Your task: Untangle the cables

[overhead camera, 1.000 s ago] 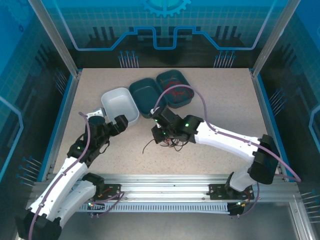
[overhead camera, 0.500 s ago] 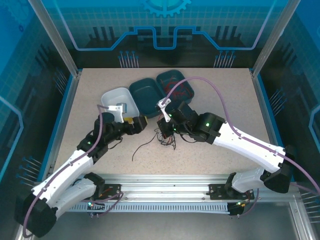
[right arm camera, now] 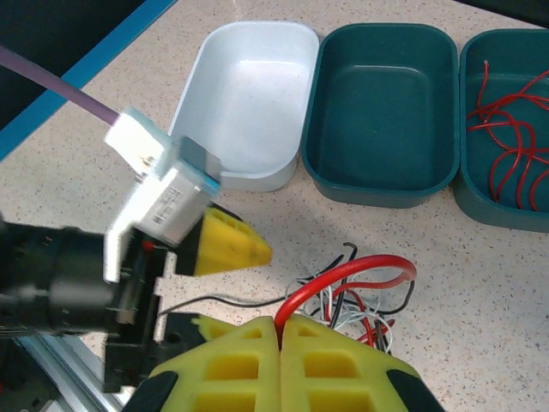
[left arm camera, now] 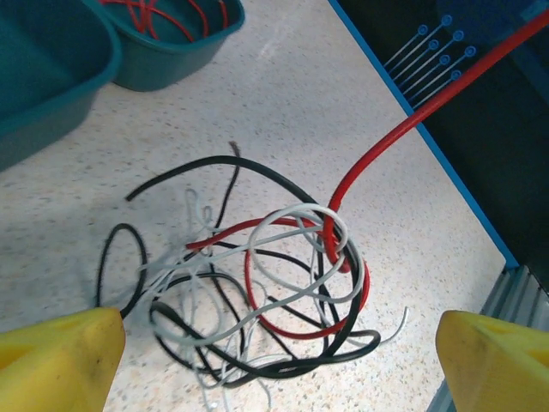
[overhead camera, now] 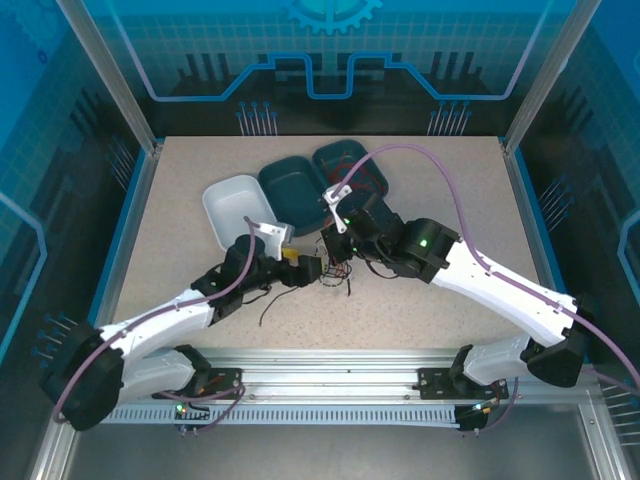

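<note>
The cables (left arm camera: 257, 292) lie as a knot of red, black and whitish-grey wires on the speckled table, seen from above as the tangle (overhead camera: 337, 275). My left gripper (left arm camera: 274, 369) hovers open over the knot, its yellow fingertips (left arm camera: 60, 360) wide apart on either side. From above, the left gripper (overhead camera: 305, 266) is just left of the tangle. My right gripper (right arm camera: 279, 324) is shut on a red cable (right arm camera: 360, 270), which arcs from its pads down into the knot. That red cable (left arm camera: 403, 129) rises taut to the upper right. The right gripper (overhead camera: 335, 248) sits just behind the tangle.
A white bin (overhead camera: 235, 208) and a teal bin (overhead camera: 290, 190) stand empty behind the arms. A second teal bin (overhead camera: 350, 175) holds loose red cables (right arm camera: 510, 129). A thin black wire (overhead camera: 268, 308) trails left of the knot. The blue table edge (left arm camera: 429, 146) runs to the right.
My left arm has swung right from beside the white bin to the tangle. My right gripper has moved back a little, still holding the red cable.
</note>
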